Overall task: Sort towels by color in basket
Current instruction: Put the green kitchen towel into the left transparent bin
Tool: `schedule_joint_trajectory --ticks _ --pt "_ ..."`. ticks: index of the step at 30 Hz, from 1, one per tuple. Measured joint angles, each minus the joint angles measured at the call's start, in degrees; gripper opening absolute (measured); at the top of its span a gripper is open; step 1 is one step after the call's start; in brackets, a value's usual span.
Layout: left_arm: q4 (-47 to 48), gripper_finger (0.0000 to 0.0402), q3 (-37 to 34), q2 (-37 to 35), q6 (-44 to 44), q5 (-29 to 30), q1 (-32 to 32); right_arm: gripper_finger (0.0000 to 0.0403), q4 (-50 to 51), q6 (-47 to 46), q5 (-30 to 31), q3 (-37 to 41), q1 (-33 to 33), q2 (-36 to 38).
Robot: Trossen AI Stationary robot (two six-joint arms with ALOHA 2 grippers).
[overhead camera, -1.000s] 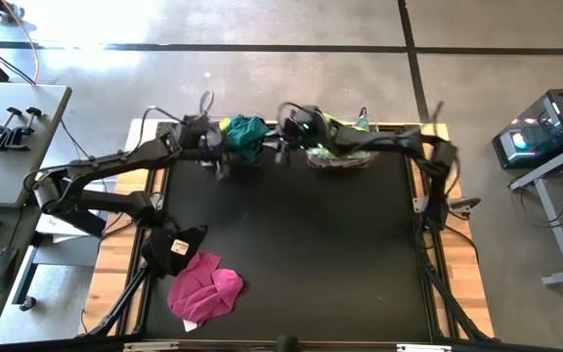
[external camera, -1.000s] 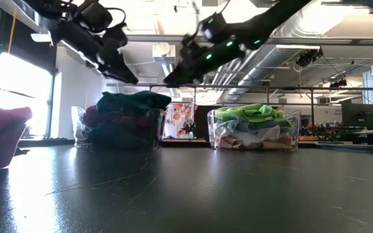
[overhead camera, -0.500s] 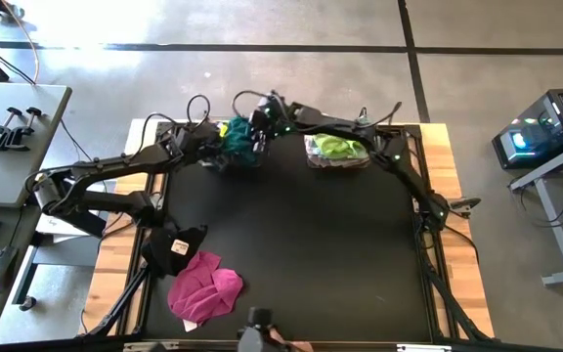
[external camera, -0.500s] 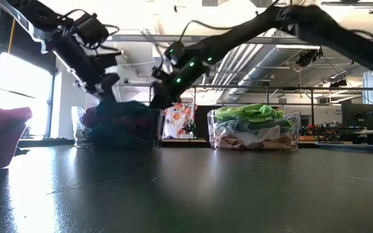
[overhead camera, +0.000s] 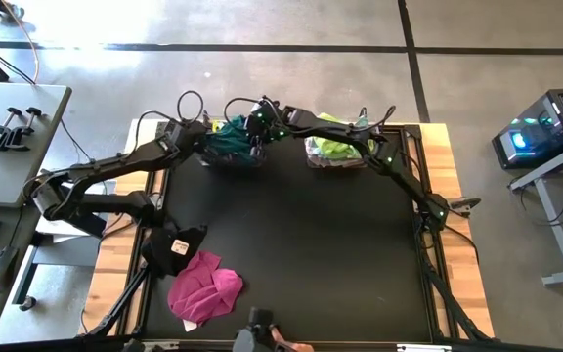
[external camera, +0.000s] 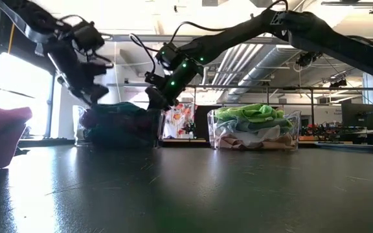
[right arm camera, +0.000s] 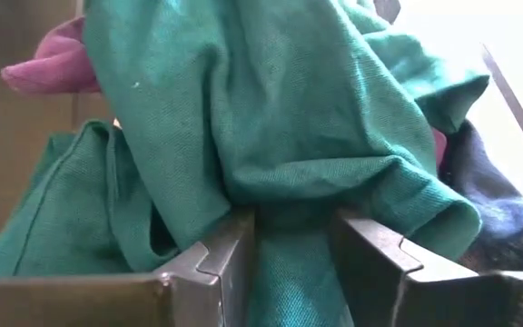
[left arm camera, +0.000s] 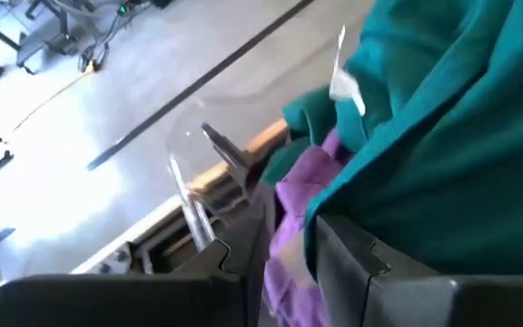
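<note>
A teal towel [overhead camera: 231, 140] tops the dark pile in the clear left basket [external camera: 118, 129] at the table's far edge. My right gripper [right arm camera: 293, 245] reaches across from the right and sits on that towel, fingers apart. My left gripper [left arm camera: 284, 263] sits at the same basket's left side, fingers a little apart, over a purple towel [left arm camera: 289, 195]. The right basket [external camera: 254, 133] holds lime green and pale towels. A magenta towel [overhead camera: 206, 286] and a black towel [overhead camera: 179, 244] lie flat on the table at the near left. My left gripper slants down into the basket beside its clear wall [left arm camera: 189, 191]. Its fingertips [left arm camera: 352, 263] rest on the pile, and purple cloth [left arm camera: 284, 232] fills the narrow gap between them. My right gripper slants down from the table's right side onto the top of the teal towel. A bunched teal fold [right arm camera: 289, 213] bulges up between its spread fingers [right arm camera: 216, 259]. The towel rests on the pile in the basket.
The two baskets stand side by side along the far edge, with a small gap between them. The wide black mat [overhead camera: 301, 254] lies bare in front of them. Both arms reach to the left basket. A side desk [overhead camera: 8, 137] stands left of the table.
My right gripper has swung from above the gap between the baskets toward the table's left and down onto the teal towel. My left gripper has sunk and turned onto the same basket's left side. The teal towel's heap stands lower than before.
</note>
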State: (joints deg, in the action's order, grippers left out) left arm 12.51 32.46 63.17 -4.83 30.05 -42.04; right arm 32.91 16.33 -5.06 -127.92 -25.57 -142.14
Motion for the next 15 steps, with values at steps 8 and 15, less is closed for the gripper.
schedule_joint_trajectory --ticks 8,15 --pt "4.4 0.0074 3.6 -9.5 0.3 -6.3 3.3 0.0138 2.9 -2.3 -3.1 -5.5 -0.1 -0.2" --pt "5.2 0.0074 3.6 -13.0 1.7 -9.2 6.0 0.0138 3.5 -5.5 -7.3 -6.9 -0.3 0.7"
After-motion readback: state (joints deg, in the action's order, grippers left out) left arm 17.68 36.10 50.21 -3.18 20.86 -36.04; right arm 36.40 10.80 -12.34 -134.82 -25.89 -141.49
